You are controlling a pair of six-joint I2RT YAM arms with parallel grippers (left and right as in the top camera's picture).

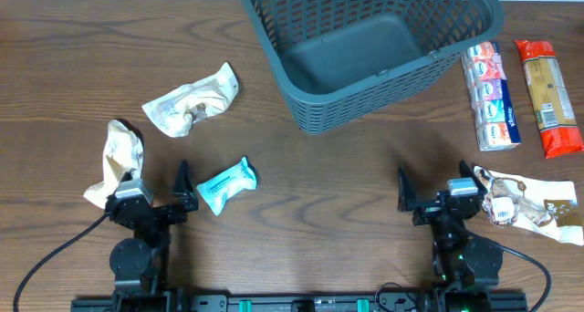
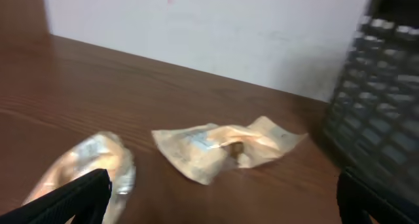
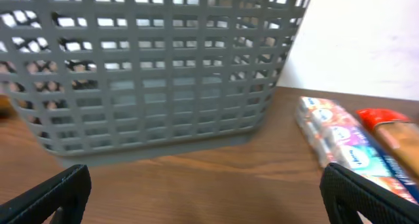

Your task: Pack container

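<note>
The grey-blue slotted basket [image 1: 370, 47] stands empty at the back centre, tilted; it also shows in the right wrist view [image 3: 150, 73] and at the edge of the left wrist view [image 2: 386, 99]. My left gripper [image 1: 157, 186] is open and empty at the front left, with a cream packet [image 1: 117, 161] beside its left finger and a teal packet [image 1: 226, 185] just right of it. My right gripper [image 1: 436, 186] is open and empty at the front right, next to a clear packet [image 1: 525, 202].
A crumpled cream packet [image 1: 190, 100] lies left of the basket and shows in the left wrist view [image 2: 226, 147]. A row of small pink-blue packs [image 1: 491, 95] and a red-ended long packet [image 1: 547, 95] lie right of the basket.
</note>
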